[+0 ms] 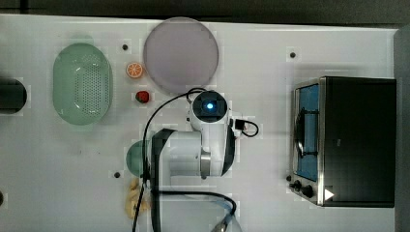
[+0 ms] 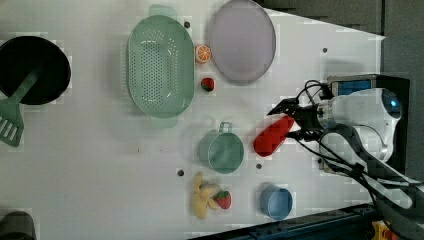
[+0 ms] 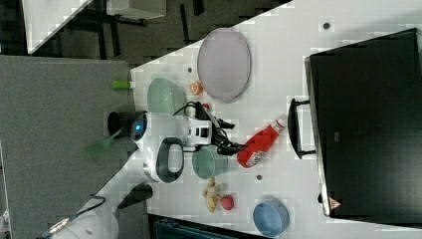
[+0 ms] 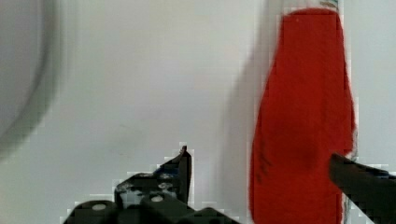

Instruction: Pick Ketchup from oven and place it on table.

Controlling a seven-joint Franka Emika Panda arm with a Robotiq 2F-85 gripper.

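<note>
Green colander (image 2: 160,65), purple plate (image 2: 242,40), green mug (image 2: 221,151), blue bowl (image 2: 276,201).

white table (image 2: 100,165) bears ketchup (image 2: 272,136), oven (image 1: 358,140), plate (image 2: 241,40).

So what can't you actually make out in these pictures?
- Ketchup: in the top view the arm covers it; the wrist view cuts off its cap.
- Oven inside: the black casing in the right view hides it.
- Bottle label text: too small in the right view.
- Fingers touching the bottle or not: unclear in the left view.
</note>
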